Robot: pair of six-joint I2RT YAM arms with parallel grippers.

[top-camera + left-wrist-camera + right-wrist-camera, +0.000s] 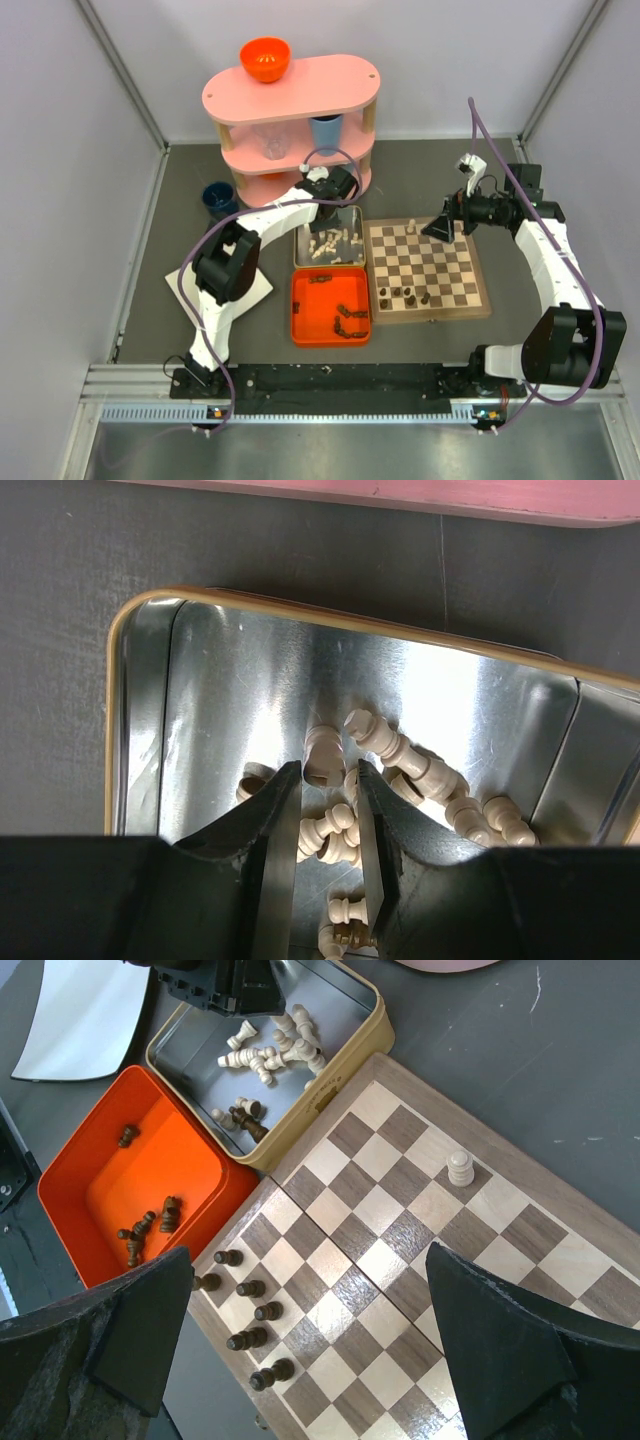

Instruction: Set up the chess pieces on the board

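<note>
My left gripper (335,205) (328,770) is low inside the silver tin (299,245) (140,710). Its jaws stand narrowly open on either side of a cream pawn (322,829) that lies on its side among several other cream pieces (430,770). My right gripper (440,228) (308,1260) hangs wide open and empty above the board (445,262) (400,1290). One cream piece (412,224) (460,1167) stands near the board's far edge. Several dark pieces (405,296) (250,1288) stand along its near left edge. More dark pieces (350,318) (150,1222) lie in the orange tray (312,300) (110,1160).
A pink three-tier shelf (290,100) stands behind the tin, with an orange bowl (265,58) on top and a blue cup (325,130) under it. A dark blue cup (219,198) sits to its left. A white sheet (258,285) (85,1020) lies under the left arm.
</note>
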